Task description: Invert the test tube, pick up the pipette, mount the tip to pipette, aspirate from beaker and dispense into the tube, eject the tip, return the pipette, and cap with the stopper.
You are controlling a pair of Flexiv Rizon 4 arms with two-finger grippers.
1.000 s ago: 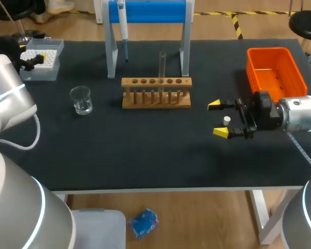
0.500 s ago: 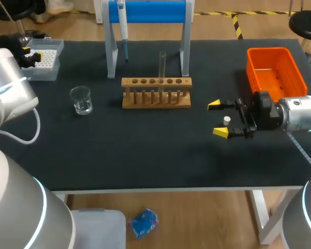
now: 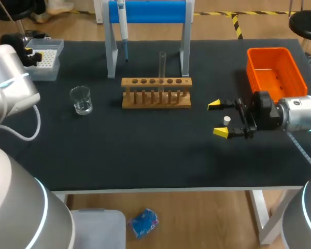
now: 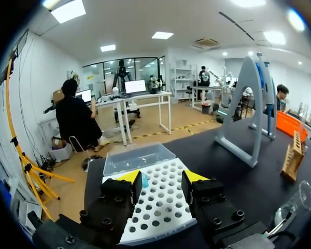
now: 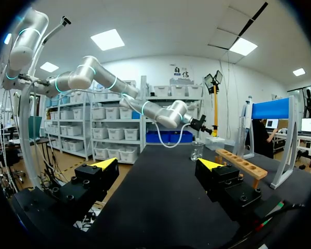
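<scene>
- At the table's (image 3: pixel 145 155) far left corner, the left gripper (image 4: pixel 160 179) is held just above the tip box (image 4: pixel 160 212). Its yellow-tipped fingers are spread apart, and nothing is clamped between them.
- On the right side of the table, the right gripper (image 3: pixel 216 118) is seen low over the dark surface, pointing towards the middle, with its fingers wide apart.
- A small white stopper (image 3: pixel 226 120) is seen between those spread fingers, nearer the gripper's tips than its body. Neither finger touches it.
- The test tube (image 3: pixel 162 65) is stood upright at the wooden rack (image 3: pixel 156 94), near the middle of the table's far half.
- The pipette (image 3: pixel 123 26) is hung on the blue-topped stand (image 3: pixel 147 11) behind the rack, tip downward.
- The glass beaker (image 3: pixel 81 100) is placed left of the rack, well apart from both grippers.
- An orange bin (image 3: pixel 276 70) is set at the far right, just beyond the right arm's wrist.
</scene>
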